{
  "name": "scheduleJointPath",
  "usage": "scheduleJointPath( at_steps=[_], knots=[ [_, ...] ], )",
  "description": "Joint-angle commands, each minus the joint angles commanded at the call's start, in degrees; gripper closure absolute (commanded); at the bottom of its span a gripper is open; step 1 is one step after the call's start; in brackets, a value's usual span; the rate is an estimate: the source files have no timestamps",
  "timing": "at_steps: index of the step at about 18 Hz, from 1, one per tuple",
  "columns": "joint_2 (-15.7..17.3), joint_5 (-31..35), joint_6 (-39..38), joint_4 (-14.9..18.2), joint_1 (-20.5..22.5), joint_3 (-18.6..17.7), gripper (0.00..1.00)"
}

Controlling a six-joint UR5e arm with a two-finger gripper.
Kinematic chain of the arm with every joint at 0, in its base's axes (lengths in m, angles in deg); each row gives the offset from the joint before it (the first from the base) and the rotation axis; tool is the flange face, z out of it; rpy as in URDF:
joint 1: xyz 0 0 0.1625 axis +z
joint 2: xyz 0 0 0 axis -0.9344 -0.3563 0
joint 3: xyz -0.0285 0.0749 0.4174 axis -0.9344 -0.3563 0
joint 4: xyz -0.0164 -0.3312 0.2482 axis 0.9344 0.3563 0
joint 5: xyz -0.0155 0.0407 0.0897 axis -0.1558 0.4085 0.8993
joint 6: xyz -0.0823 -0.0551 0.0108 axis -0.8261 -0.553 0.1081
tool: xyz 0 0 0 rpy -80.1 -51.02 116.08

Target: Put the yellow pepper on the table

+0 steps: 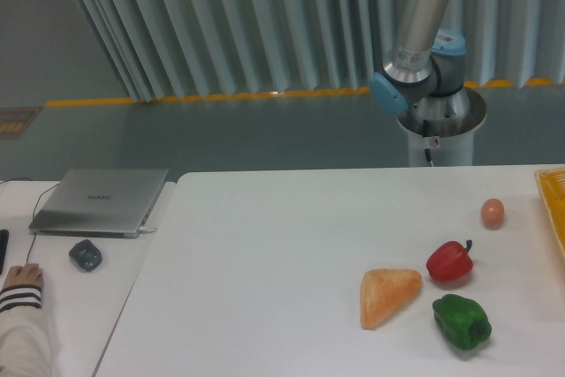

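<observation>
The yellow pepper is out of view. The white table (265,262) fills the lower part of the picture. Behind its far edge stands the arm's base and lower link (424,50), rising out of the top of the frame. The gripper itself is not in view.
On the table's right side lie a red pepper (449,260), a green pepper (462,321), an orange triangular bread piece (387,295) and a small orange egg-shaped item (493,212). A yellow basket edge (553,205) shows at far right. A laptop (100,199), a mouse (86,254) and a person's hand (21,282) are on the left desk.
</observation>
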Motion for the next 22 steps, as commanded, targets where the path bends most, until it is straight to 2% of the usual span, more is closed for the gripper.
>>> scheduleJointPath(
  at_steps=[14,17,18,22],
  knots=[
    [-0.44,0.0,0.26,-0.18,0.26,-0.27,0.0],
    [-0.44,0.0,0.26,-0.18,0.18,-0.44,0.06],
    [-0.53,0.09,0.26,-0.18,0.18,-0.35,0.19],
    [-0.53,0.09,0.17,-0.18,0.09,-0.44,0.19]
  ],
)
